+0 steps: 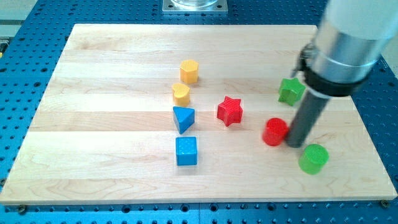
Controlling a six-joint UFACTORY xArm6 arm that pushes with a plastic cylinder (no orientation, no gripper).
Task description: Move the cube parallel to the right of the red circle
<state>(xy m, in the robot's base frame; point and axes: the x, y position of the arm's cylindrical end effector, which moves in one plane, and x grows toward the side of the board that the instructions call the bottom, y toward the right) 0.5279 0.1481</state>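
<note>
Apparently my tip (295, 145) touches the red circle (274, 132), its contact edge hidden; no gripper fitted.

The tip (296, 145) is sitting just right of the red circle (274, 132). The blue cube (186, 151) is lying far off to the view's left, below the blue triangle (183, 118), on the wooden counter (112, 74).

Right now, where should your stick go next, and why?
Probably toward the view's lower left, to get behind the blue cube. My tip sits right beside the red circle, on its right, while the cube lies far off to the view's left, untouched.
</note>
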